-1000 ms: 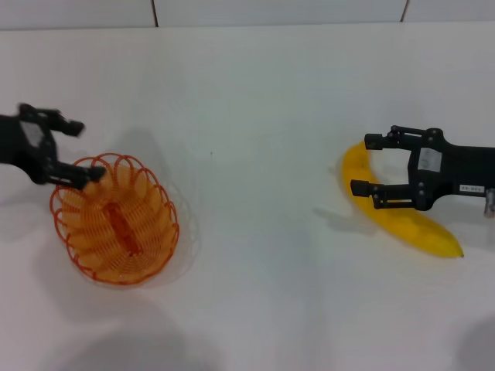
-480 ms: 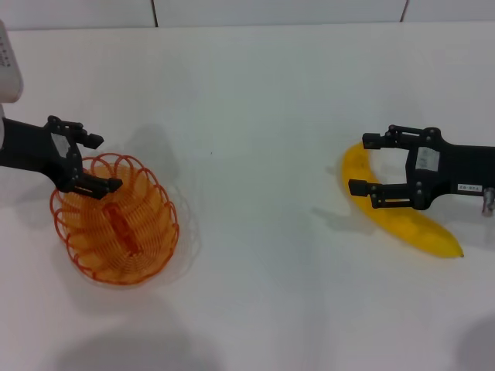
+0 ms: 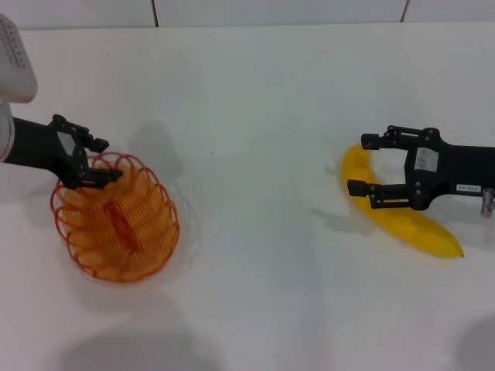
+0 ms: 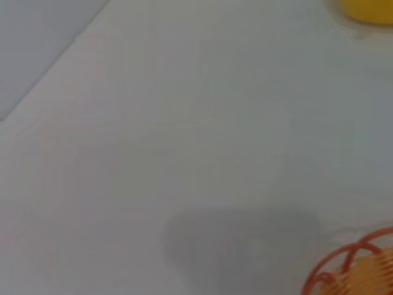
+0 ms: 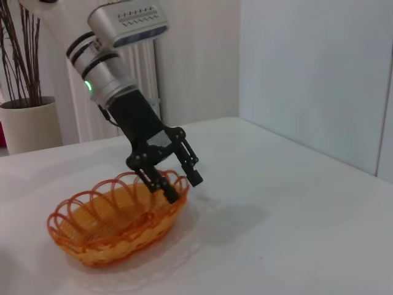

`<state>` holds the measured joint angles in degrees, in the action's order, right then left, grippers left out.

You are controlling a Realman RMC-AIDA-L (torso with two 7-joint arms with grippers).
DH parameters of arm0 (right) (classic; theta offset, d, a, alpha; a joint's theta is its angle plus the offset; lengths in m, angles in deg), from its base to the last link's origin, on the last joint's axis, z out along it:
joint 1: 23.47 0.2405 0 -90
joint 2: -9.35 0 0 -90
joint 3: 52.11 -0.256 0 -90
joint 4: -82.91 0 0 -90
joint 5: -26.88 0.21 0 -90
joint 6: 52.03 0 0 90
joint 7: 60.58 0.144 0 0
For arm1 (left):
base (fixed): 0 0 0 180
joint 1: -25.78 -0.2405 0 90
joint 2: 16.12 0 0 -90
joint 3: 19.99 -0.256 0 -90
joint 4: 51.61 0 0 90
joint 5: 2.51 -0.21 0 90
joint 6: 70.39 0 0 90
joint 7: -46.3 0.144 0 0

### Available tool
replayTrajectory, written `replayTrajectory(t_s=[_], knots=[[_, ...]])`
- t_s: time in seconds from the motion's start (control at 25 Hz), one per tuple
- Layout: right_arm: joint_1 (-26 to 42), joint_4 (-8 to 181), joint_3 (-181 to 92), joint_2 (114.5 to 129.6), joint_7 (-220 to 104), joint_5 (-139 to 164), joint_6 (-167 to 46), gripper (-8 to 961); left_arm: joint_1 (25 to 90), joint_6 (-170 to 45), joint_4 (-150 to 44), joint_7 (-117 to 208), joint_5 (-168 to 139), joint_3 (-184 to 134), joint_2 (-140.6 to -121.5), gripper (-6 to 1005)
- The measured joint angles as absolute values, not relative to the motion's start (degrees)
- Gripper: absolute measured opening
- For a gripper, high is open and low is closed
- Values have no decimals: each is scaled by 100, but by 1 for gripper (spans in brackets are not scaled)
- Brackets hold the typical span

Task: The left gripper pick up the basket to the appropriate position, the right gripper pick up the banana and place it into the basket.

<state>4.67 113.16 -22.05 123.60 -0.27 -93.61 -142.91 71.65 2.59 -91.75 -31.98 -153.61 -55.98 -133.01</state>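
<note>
The orange wire basket (image 3: 116, 220) sits on the white table at the left. My left gripper (image 3: 108, 161) is open at the basket's far rim, one finger inside the rim and one outside. The right wrist view shows the same: the left gripper (image 5: 183, 187) tilts down over the basket (image 5: 116, 224). The yellow banana (image 3: 402, 220) lies at the right. My right gripper (image 3: 358, 164) is open, its fingers above the banana's far end. The left wrist view shows only a bit of the basket's rim (image 4: 356, 267) and the banana (image 4: 368, 9).
The white table (image 3: 255, 116) stretches between the basket and the banana. A wall edge runs along the back. In the right wrist view a pot with twigs (image 5: 27, 123) and a white radiator (image 5: 141, 67) stand beyond the table.
My left gripper has moved right onto the basket's far rim and its fingers have narrowed a little. The right gripper and banana have not moved.
</note>
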Motion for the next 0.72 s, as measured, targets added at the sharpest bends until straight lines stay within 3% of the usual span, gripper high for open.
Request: replayTrajectory(t_s=[0.48, 0.56, 0.72], knots=[[474, 11288, -2205, 12342, -21, -9361, -14292, 812, 7228, 182, -9098, -3254, -15362, -5603, -13300, 418], [474, 11288, -2205, 12343, -20, -9361, -14292, 811, 7228, 195, -9099, -3265, -15362, -5603, -13300, 198], [463, 11288, -2205, 12343, -19, -9361, -14291, 809, 7224, 223, -9137, -3288, -15359, -5603, -13300, 157]])
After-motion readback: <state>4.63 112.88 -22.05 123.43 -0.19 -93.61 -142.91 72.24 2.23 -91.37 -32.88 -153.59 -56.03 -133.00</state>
